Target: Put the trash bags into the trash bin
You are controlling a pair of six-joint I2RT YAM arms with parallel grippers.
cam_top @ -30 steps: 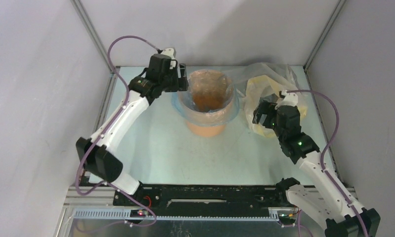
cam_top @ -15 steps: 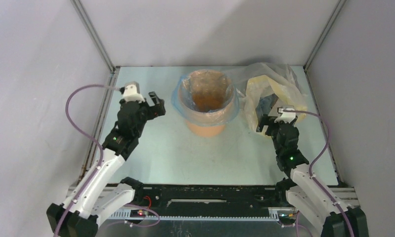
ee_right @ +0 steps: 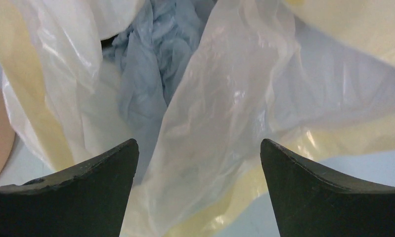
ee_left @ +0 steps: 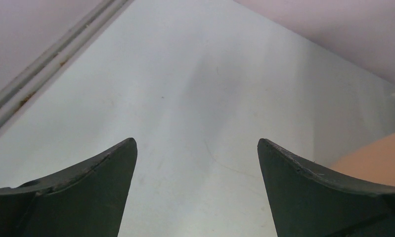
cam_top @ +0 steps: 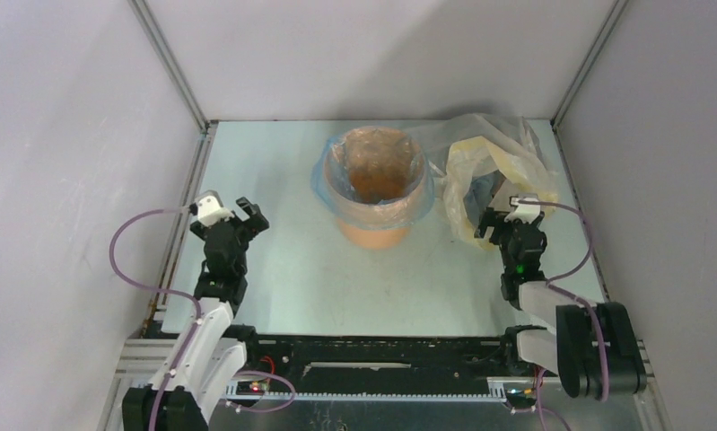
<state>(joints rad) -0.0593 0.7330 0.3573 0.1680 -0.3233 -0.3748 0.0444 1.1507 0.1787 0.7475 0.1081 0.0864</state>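
Right wrist view: yellowish bag [ee_right: 225, 113] mostly hides crumpled blue trash bags [ee_right: 151, 74].

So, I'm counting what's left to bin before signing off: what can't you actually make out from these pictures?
How many trash bags lie in there: right wrist view, the yellowish bag's folds cover them.
The trash bin's floor: top view, the blue film lining it veils the inside.
Most of the bin: left wrist view, cut off by the right edge.
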